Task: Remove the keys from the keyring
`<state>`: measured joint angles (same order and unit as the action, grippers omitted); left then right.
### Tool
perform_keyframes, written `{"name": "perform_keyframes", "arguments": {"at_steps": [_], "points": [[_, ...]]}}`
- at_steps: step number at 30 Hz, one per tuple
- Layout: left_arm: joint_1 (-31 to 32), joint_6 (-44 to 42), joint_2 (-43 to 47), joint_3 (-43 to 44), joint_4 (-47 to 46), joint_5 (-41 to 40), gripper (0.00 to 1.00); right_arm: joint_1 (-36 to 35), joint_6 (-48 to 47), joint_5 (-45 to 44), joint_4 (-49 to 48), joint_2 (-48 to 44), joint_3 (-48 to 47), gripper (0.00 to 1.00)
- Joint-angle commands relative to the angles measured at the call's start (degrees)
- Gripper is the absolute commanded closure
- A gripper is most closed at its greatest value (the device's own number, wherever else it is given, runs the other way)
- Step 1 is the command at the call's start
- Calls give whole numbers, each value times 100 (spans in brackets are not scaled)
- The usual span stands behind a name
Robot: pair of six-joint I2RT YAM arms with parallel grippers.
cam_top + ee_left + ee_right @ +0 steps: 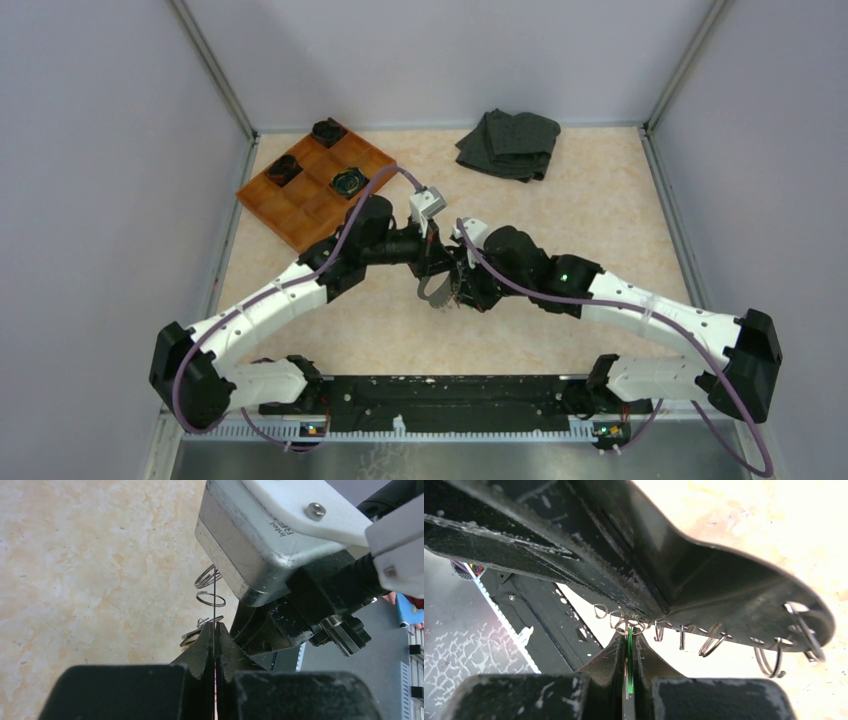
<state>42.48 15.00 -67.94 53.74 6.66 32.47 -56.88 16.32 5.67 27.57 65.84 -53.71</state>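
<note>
Left wrist view: the keyring (201,581) was held over the worktop (90,570), stretched into loose coils between the left gripper (214,630) and the right gripper (628,630), the right jaws clenched on its wire and the left on a thin dark sheet.

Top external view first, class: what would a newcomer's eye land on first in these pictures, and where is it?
The two arms meet at mid-table, with the left gripper and right gripper both shut, the left on a thin dark sheet, the right on the thin grey wire loops of the keyring. After that, the orange tray with black round objects at the back left, and a dark folded cloth at the back centre.
</note>
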Motion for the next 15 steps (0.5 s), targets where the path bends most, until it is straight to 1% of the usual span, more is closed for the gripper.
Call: {"name": "perform_keyframes", "arguments": {"at_steps": [1,6,15], "points": [[62,-60,259,78,-280,-60,100,-41,179,-99,-68,-92,-222,100],[109,-41,315,35,-291,-132,100,-43,356,-233,-61,-158,-162,100],[171,-41,411,-17,-318,-185,100,-33,567,-207,-173,-369,-2,100]]}}
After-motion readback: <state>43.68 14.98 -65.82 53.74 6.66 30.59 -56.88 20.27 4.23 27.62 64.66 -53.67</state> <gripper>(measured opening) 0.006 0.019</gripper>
